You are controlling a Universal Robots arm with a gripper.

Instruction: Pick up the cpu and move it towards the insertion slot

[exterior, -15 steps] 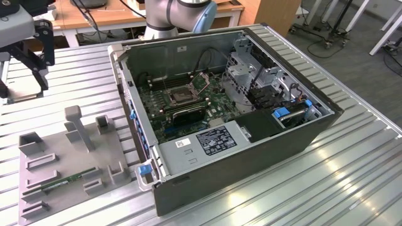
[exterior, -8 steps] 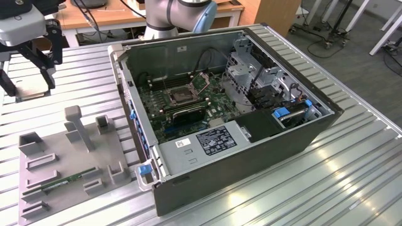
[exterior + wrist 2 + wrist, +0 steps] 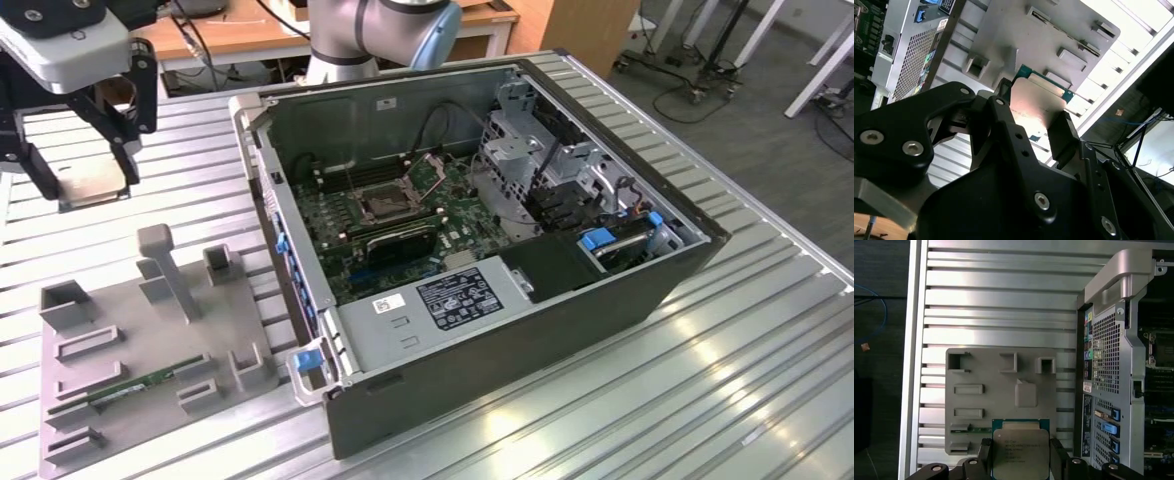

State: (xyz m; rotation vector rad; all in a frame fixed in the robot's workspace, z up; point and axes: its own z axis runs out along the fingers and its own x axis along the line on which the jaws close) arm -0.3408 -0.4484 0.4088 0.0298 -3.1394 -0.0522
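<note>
Hand holds the cpu pinched by its edges between both fingers, lifted clear above the grey tray on the bench. Pick-up looks done; carrying is in hand, with the slot well apart inside the open case. Print on the cpu is unreadable.

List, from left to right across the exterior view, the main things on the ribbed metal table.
Black robot hand holding the flat square silvery cpu → grey plastic fixture tray with upright posts → open black computer case, the square metal-framed insertion slot on its green board.
</note>
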